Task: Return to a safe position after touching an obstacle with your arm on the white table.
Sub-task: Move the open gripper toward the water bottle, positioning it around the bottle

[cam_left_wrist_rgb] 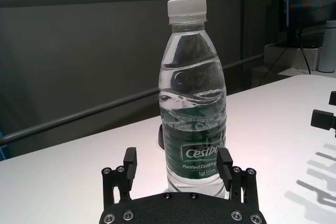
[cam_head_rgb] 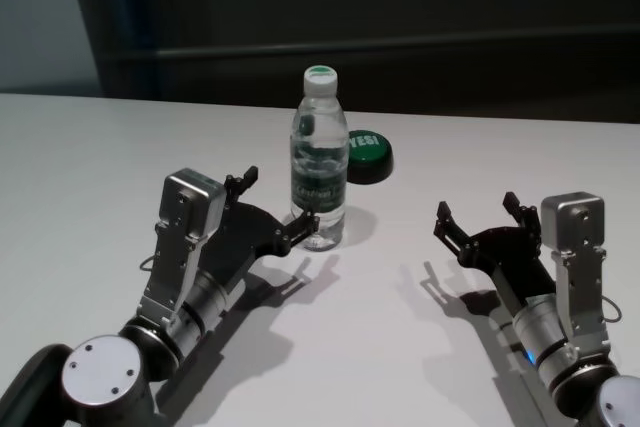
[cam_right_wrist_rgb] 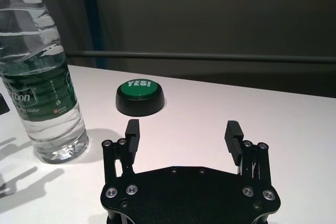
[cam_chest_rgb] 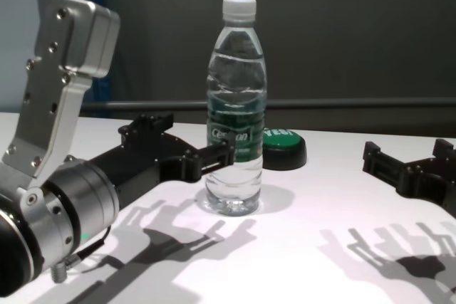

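Observation:
The obstacle, a tall clear water bottle (cam_head_rgb: 320,162) with a white cap and a green label, stands upright mid-table on the white table (cam_head_rgb: 90,157). My left gripper (cam_head_rgb: 278,202) is open and low over the table, right at the bottle. In the left wrist view the bottle (cam_left_wrist_rgb: 193,103) stands just ahead of the open fingers. In the chest view one fingertip (cam_chest_rgb: 226,152) overlaps the bottle's (cam_chest_rgb: 235,69) label; I cannot tell whether it touches. My right gripper (cam_head_rgb: 476,207) is open and empty, apart to the right.
A low black puck with a green "YES!" top (cam_head_rgb: 367,152) sits just behind and right of the bottle, also in the right wrist view (cam_right_wrist_rgb: 139,95). The table's far edge (cam_head_rgb: 500,117) meets a dark wall. A rail runs behind it.

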